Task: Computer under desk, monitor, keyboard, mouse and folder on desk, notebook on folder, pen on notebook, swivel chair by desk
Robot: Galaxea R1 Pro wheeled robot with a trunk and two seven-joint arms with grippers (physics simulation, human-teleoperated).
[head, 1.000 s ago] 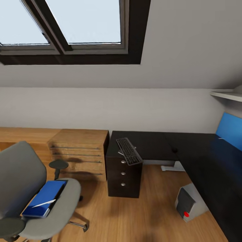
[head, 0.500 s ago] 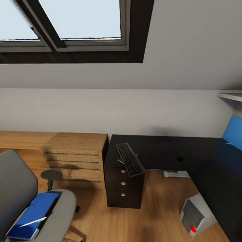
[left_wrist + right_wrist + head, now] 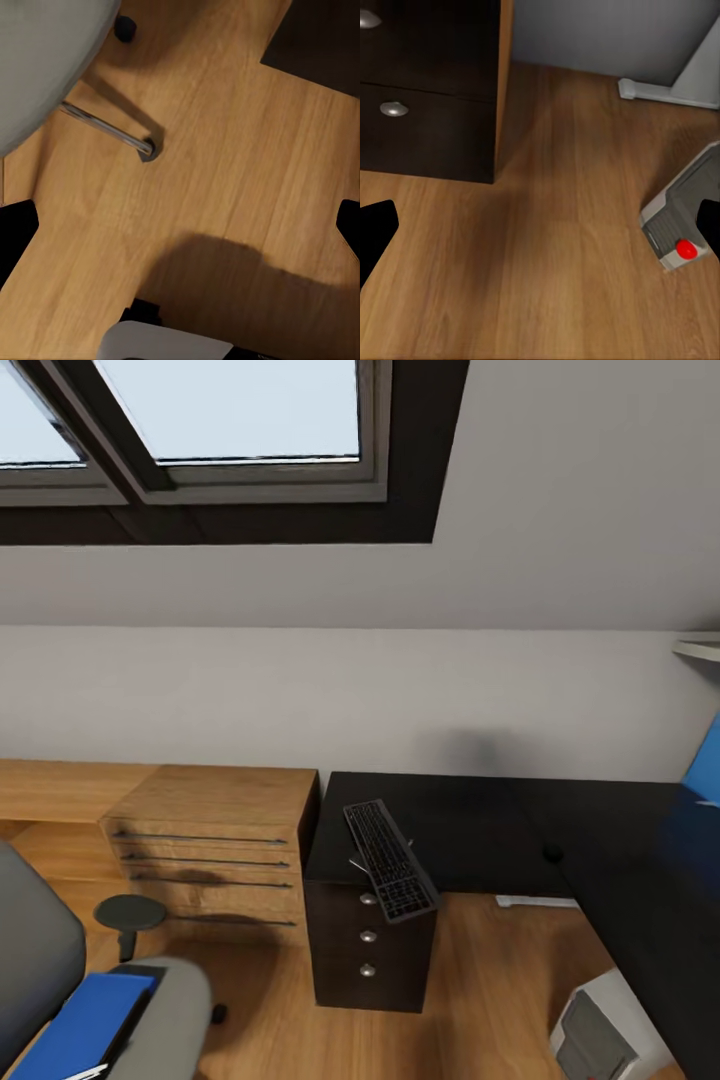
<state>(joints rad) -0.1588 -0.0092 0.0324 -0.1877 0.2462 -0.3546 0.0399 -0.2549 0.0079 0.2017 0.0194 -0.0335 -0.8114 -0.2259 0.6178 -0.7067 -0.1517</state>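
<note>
Left claw spread over floor – folder cut off on chair

Desk black, w/ black drawer unit, silver knobs. Keyboard dark grey. Folder blue. Swivel chair grey. Computer grey, red button. Floor & dresser light wood.

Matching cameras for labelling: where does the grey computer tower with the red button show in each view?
Head view: grey computer tower, bottom right corner, on the floor.
Right wrist view: tower at the right edge, red button visible.
Left wrist view: swivel chair's base, floor.
Shared landmark: the black drawer unit with silver knobs.
</note>
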